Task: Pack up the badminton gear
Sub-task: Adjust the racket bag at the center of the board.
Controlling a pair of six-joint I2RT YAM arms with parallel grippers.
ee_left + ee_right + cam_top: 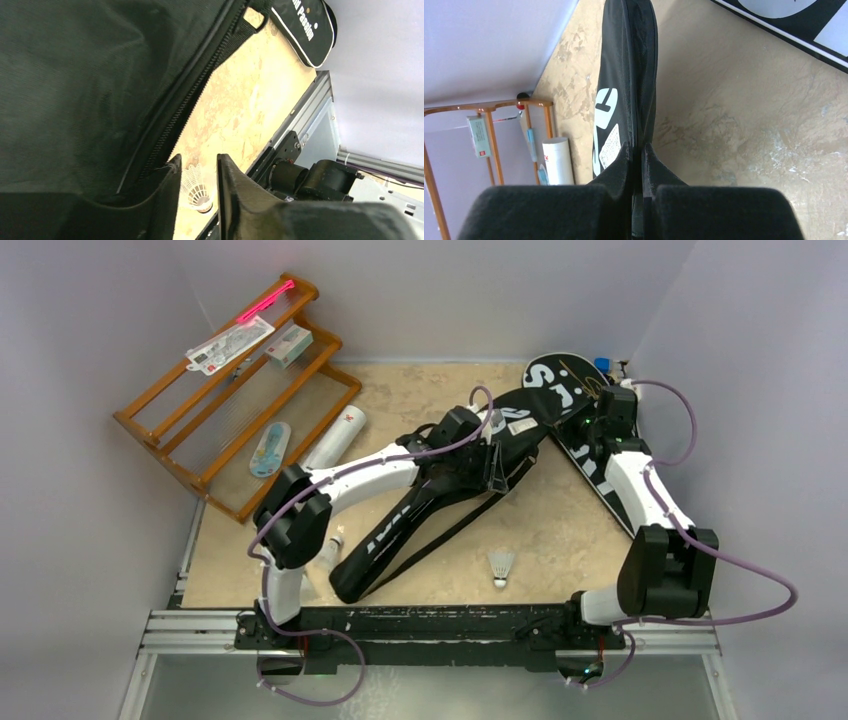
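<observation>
Racket bag [624, 75] in right pincer [638, 150]; second bag [305, 30] seemingly reads "Passion".

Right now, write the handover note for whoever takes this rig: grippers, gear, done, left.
Left gripper: open, beside the centre bag's zipper edge, holding nothing.
Right gripper: shut on that bag's far end.
Second bag: flat at the back right.
Loose: shuttlecocks near the front edge; white tube beside the rack.
Done: nothing visibly packed; no racket clearly seen.
Left: stow shuttlecocks and tube, close the bags.
</observation>
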